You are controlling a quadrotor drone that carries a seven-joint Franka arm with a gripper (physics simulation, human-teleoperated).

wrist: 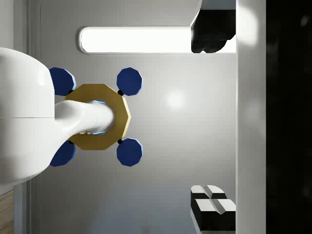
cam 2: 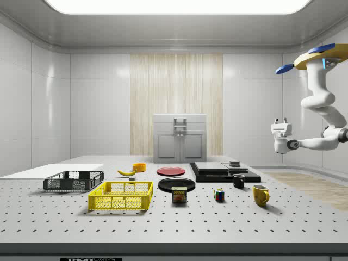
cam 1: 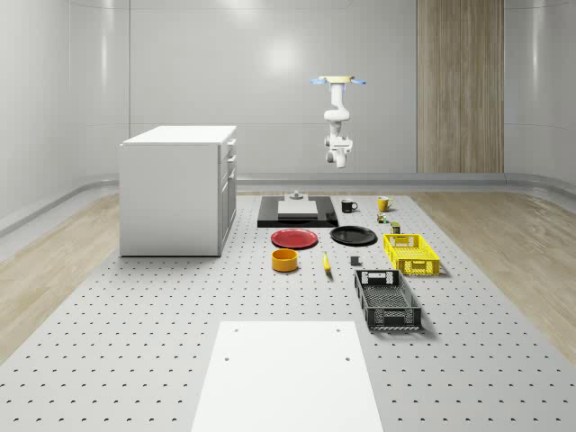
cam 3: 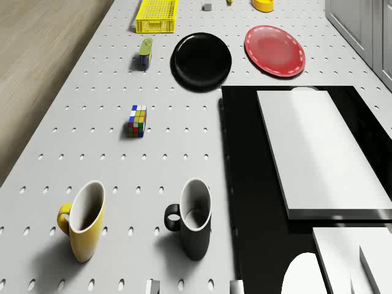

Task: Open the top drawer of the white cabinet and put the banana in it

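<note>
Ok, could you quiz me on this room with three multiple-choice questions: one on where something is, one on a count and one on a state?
1. The banana lies:
A. in the yellow crate
B. on the table beside the orange bowl
C. on the red plate
2. How many mugs?
A. one
B. two
C. four
3. The white cabinet's top drawer is:
A. shut
B. pulled out
C. removed

Answers: 1 B, it lies bare on the table next to the bowl. 2 B, a black mug and a yellow mug. 3 A, its front sits flush.
</note>
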